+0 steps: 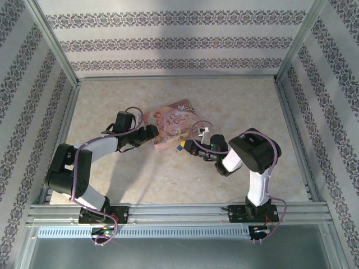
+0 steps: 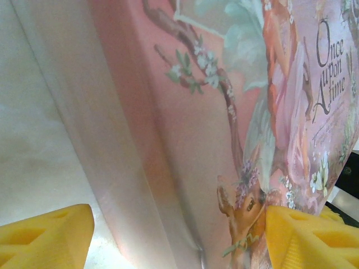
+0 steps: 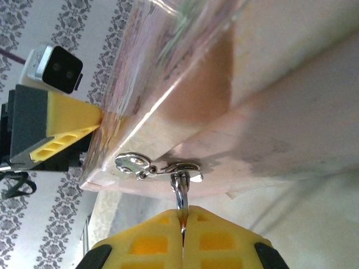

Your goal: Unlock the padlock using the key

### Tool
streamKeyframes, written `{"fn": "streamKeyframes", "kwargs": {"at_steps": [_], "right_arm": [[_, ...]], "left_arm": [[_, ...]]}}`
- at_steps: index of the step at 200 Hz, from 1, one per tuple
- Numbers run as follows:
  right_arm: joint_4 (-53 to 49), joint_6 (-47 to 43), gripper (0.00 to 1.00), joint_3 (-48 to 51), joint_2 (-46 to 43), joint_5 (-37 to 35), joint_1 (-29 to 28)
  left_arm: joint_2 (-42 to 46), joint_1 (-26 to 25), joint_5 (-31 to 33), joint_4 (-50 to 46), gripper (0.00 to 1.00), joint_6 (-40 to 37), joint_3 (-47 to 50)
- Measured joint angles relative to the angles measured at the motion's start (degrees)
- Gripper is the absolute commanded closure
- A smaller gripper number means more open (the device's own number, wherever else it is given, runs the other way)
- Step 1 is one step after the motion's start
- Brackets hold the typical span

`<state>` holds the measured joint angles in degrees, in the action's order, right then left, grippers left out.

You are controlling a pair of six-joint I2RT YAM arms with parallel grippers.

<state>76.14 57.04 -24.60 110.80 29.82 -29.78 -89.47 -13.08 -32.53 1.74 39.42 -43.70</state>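
On the beige tabletop, right gripper clenches the tiny padlock shackle, stiff, likely slippery, at the pink box's five o'clock; left gripper gapes.

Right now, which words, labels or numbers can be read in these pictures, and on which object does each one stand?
"Once upon A time": title on the lid of the pink box, in the left wrist view.
Small print beside that title: too blurred to read.
The same lid lettering in the top view: too small to read with certainty.
No other text or number can be read.
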Motion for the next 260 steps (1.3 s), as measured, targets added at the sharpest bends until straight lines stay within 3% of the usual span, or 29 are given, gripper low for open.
{"fn": "streamKeyframes", "kwargs": {"at_steps": [129,171,207,260], "right_arm": [[-0.44,7.37,0.98,1.11,-4.22,-14.91,-0.48],[-5.18,4.61,0.99,4.61,-12.52,-17.94,-0.48],[-18.93,-0.83,1.00,6.19,-28.04,-18.86,-0.48],[-54.75,-14.16,0.96,-1.60,-53.59,-18.75,-0.46]], "left_arm": [[0.00,0.00,-0.20,3.15,0.22,0.07,1.49],[0.48,0.02,0.13,1.99,0.12,0.04,1.44],[5.31,0.02,1.60,-5.40,0.09,-0.83,0.70],[19.78,0.11,6.86,-9.01,0.02,-2.43,-0.42]]}}
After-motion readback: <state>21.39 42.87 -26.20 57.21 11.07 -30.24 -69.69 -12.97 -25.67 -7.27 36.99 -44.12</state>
